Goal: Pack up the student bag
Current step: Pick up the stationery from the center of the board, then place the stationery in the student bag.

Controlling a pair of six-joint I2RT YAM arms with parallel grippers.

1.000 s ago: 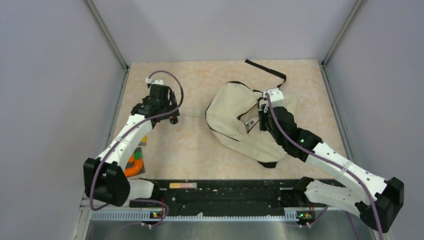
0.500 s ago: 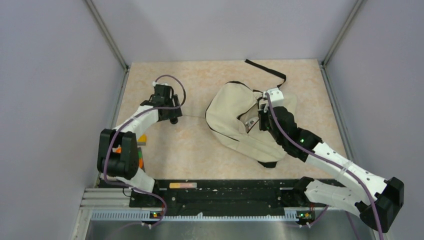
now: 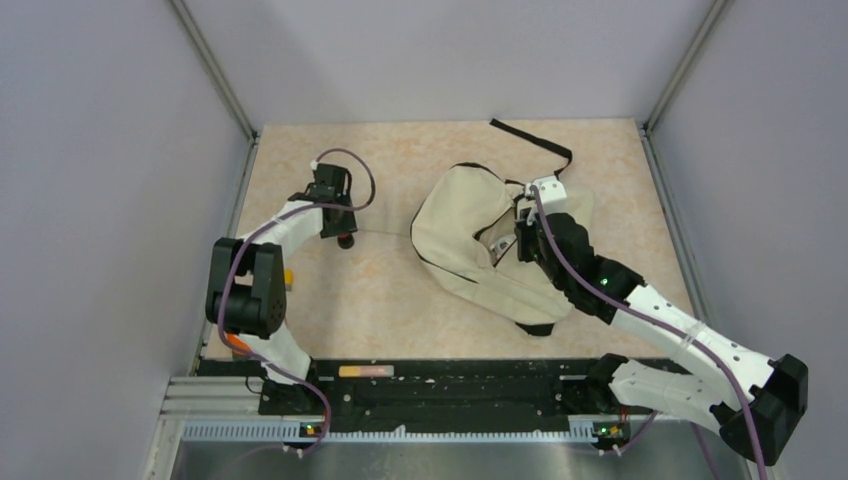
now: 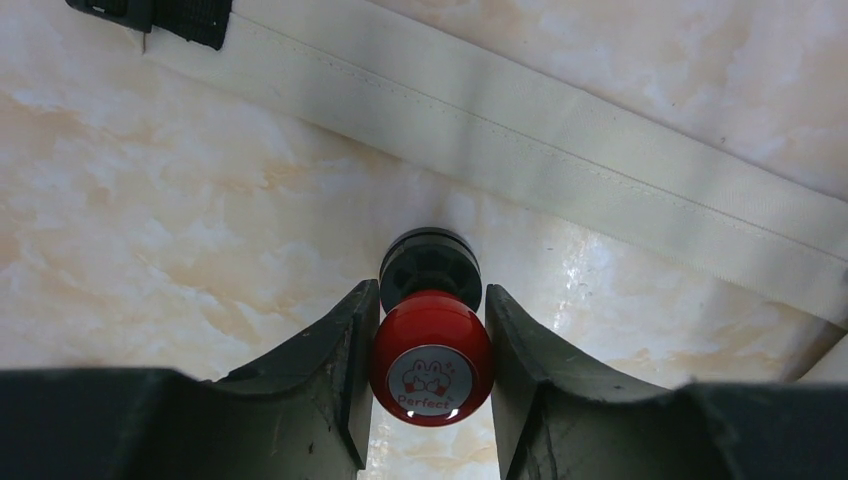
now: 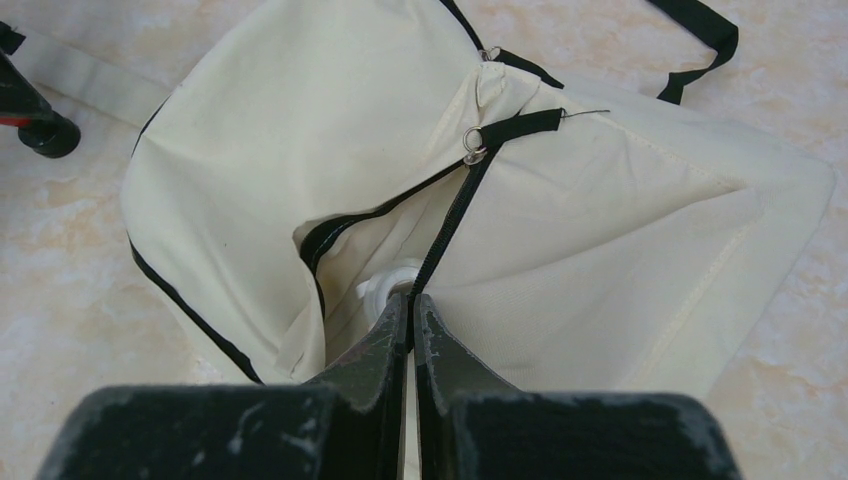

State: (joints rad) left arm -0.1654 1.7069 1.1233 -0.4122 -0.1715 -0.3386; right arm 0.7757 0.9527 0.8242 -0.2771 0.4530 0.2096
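Left gripper: about half closed, its two black fingers pressed against either side of a small red round-topped stamp with a black base, which stands on the bench.
Right gripper: fully closed, pinching the black zipper edge at the mouth of the student bag.
Student bag: a large cream-beige fabric backpack with black zippers, lying flat on the marbled beige bench, with its mouth pulled partly open.
Inside the student bag: pale cream lining, and a pale rounded thing just within the mouth; I cannot tell what it is.
Beige strap: runs flat from the student bag's left side, passing just beyond the stamp.
Stamp's place: well left of the student bag.
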